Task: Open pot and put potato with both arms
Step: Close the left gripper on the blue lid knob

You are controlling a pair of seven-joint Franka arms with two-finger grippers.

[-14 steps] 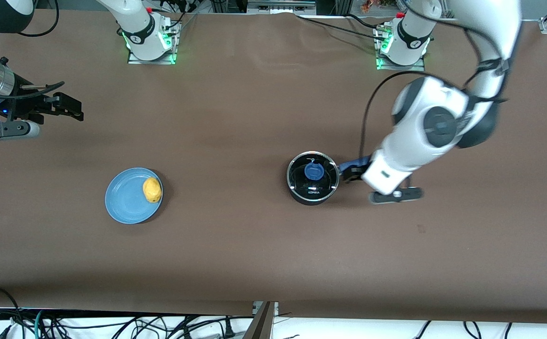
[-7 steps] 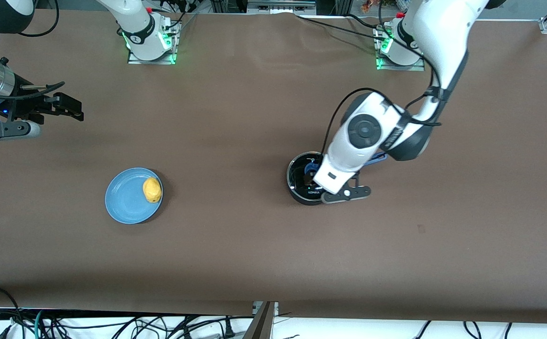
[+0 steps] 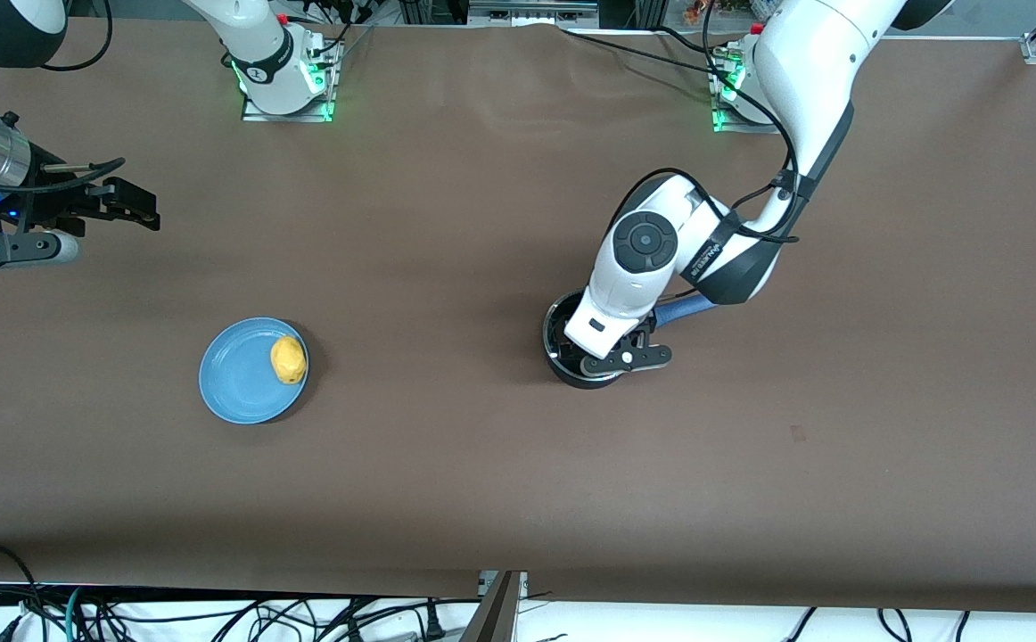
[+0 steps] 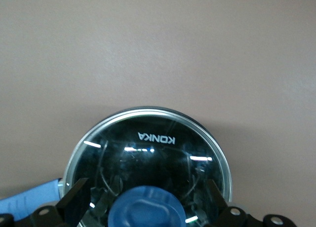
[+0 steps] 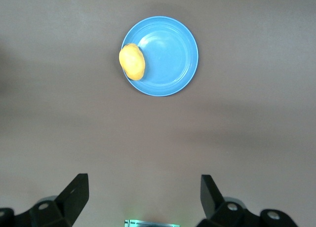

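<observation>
The black pot [image 3: 563,358] stands mid-table, lid on, its blue handle [image 3: 689,308] pointing toward the left arm's end. My left gripper [image 3: 605,346] hangs right over it and hides most of the lid. In the left wrist view the glass lid [image 4: 148,153] with steel rim fills the lower middle of the frame, and my open left gripper [image 4: 146,200] has its fingers [image 4: 74,202] on either side of the blue knob [image 4: 145,212], not touching it. The potato [image 3: 288,359] lies on the blue plate [image 3: 237,379]. My right gripper [image 3: 152,210] waits, open and empty, at the right arm's end of the table.
The right wrist view shows the open right gripper [image 5: 142,187] high over bare brown table, with the plate [image 5: 170,54] and the potato [image 5: 132,62] on its rim. Arm bases [image 3: 282,76] stand along the table's edge farthest from the front camera.
My left arm has swung from beside the pot's handle to directly over the lid, now covering the knob in the front view. The right arm, potato and plate have not moved.
</observation>
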